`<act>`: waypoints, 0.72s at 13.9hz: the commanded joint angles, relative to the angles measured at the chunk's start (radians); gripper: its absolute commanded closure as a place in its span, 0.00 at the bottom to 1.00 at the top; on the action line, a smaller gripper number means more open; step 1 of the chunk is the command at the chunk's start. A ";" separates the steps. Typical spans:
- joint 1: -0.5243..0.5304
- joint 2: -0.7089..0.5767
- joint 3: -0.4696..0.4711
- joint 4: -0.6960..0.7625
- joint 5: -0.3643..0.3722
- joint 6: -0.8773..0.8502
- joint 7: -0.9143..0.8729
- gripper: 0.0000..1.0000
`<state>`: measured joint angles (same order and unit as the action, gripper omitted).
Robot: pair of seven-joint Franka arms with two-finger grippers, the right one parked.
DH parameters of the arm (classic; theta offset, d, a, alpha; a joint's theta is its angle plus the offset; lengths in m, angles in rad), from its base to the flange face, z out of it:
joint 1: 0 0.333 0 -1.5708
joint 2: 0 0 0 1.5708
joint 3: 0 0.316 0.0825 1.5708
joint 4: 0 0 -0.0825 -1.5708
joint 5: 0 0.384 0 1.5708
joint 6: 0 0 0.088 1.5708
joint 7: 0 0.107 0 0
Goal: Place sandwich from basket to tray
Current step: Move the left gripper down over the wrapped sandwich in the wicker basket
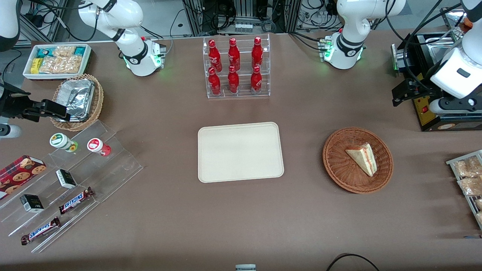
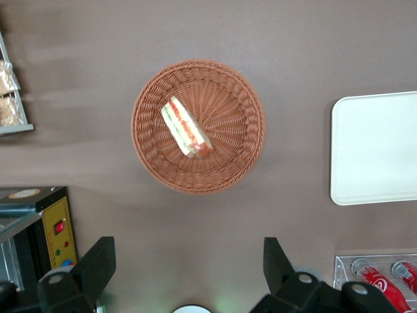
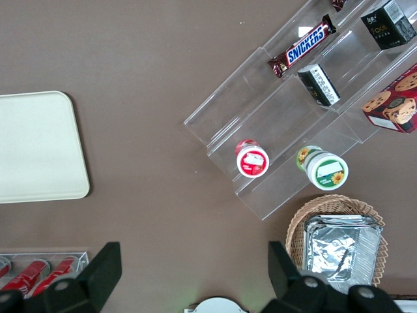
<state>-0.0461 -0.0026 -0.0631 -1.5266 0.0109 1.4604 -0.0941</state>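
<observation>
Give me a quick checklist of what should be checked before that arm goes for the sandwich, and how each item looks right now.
1. Sandwich lies in the basket: ok, a single wedge on its side near the middle.
2. Gripper open: ok, its fingers stand wide apart.
3. Gripper carries nothing: ok, nothing sits between the fingers.
4. Gripper lined up over the sandwich: not ok, it hangs high and off to one side of the basket, farther from the front camera.
5. Tray ready: ok, its surface is bare.
6. Path from basket to tray: ok, only bare tablecloth lies between them.
</observation>
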 commanded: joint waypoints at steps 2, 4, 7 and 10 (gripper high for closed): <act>-0.001 0.015 0.014 0.028 0.011 -0.038 -0.001 0.00; -0.001 0.021 0.016 -0.010 0.023 -0.016 -0.003 0.00; 0.000 0.010 0.016 -0.171 0.034 0.142 -0.013 0.00; 0.002 0.006 0.046 -0.340 0.018 0.331 -0.039 0.00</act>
<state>-0.0449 0.0275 -0.0357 -1.7561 0.0291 1.6880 -0.1032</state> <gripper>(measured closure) 0.000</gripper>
